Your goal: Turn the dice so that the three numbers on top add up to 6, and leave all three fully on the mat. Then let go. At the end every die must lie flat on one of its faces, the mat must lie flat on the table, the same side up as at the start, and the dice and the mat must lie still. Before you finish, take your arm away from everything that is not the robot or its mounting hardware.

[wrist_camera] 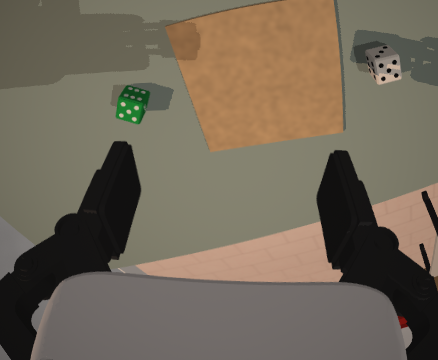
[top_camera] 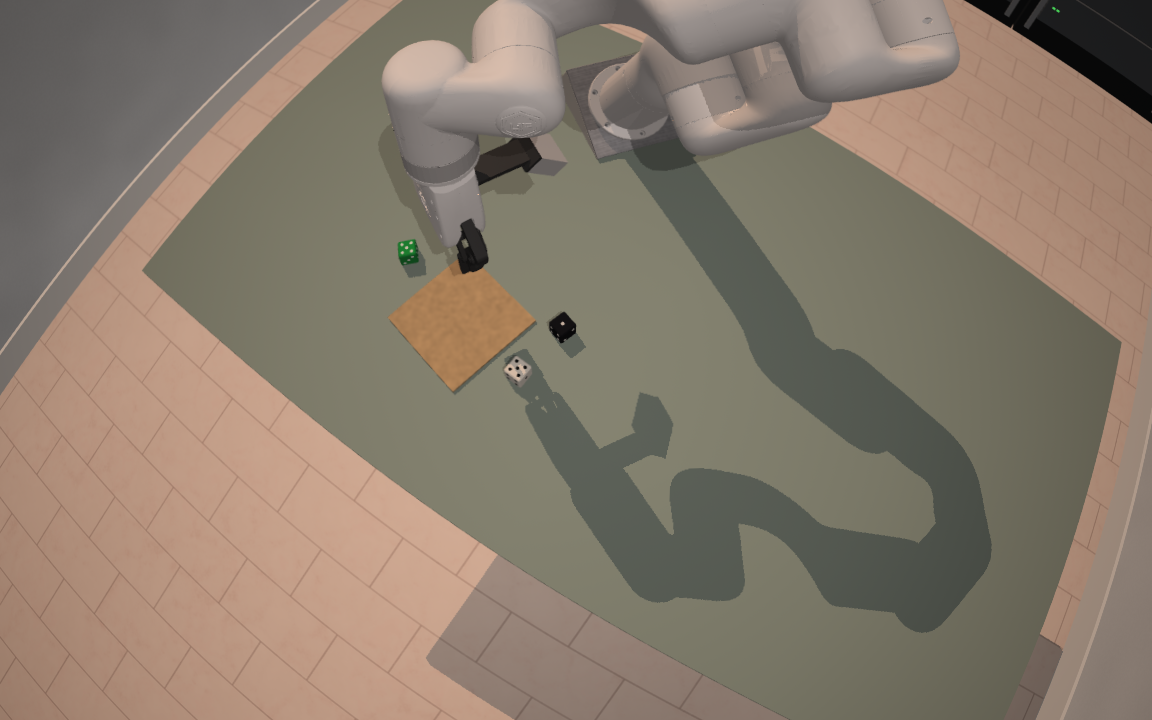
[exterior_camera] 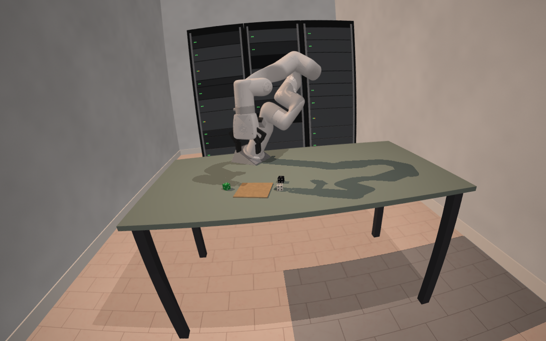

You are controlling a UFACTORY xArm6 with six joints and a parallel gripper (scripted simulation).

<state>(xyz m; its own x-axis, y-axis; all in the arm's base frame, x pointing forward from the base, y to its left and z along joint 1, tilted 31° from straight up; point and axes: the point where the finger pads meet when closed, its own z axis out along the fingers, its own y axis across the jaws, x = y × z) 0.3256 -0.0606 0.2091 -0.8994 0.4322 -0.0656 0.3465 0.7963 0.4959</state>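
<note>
A square brown mat (top_camera: 461,324) lies flat on the green table; it also shows in the side view (exterior_camera: 253,190) and the wrist view (wrist_camera: 266,70). A green die (top_camera: 407,252) (wrist_camera: 133,104) sits off the mat near its far left corner, five on top. A black die (top_camera: 561,325) sits off the mat to the right, one on top. A white die (top_camera: 517,369) (wrist_camera: 383,63) sits just off the mat's right edge, five on top. My gripper (wrist_camera: 230,169) (top_camera: 470,248) is open and empty, high above the mat's far corner.
The arm's base plate (top_camera: 611,111) stands at the back of the table. Dark server racks (exterior_camera: 270,85) stand behind the table. The table's front edge (exterior_camera: 292,214) lies on the near side of the mat.
</note>
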